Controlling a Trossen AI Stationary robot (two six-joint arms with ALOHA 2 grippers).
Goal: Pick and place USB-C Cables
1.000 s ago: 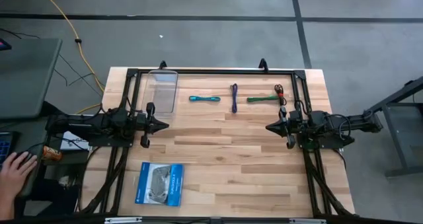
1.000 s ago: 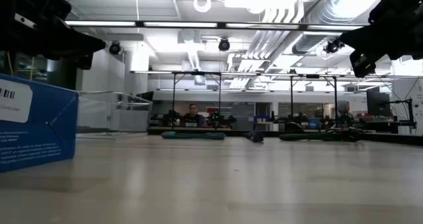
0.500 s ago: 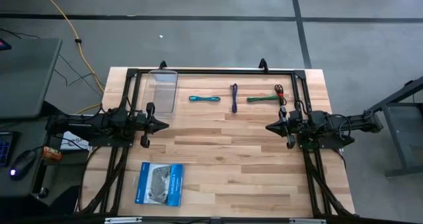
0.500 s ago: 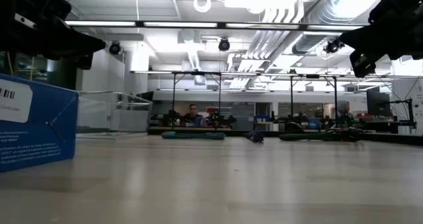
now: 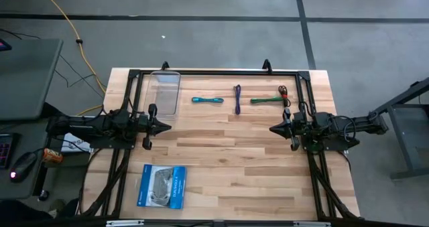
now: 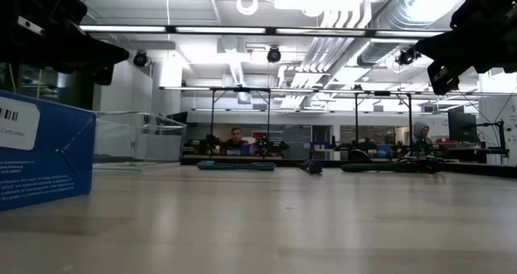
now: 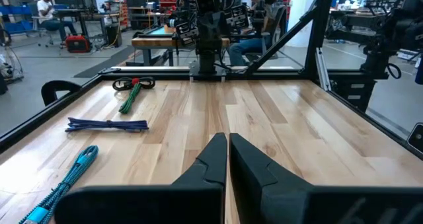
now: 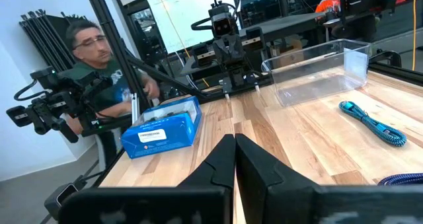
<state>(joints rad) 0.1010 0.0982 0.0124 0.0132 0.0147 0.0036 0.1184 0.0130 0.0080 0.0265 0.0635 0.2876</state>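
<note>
High view, left to right: left claw at the left-centre of the frame, fingers pressed together, holding nothing, hovering over bare bench. Clear plastic bin sits just above it in the frame, against the bench's upper edge frame. Blue-and-white packet lies lower left, near the bottom edge. Wide bare wood fills the middle and lower right of the frame. The three cables lie in a row along the upper middle: teal cable, then purple cable, then green cable with its red-black end toward the right rail. Teal is up and right of the left claw, well apart. Right claw at right-centre, also closed and empty, green cable just above it in the frame, not touching.
</note>
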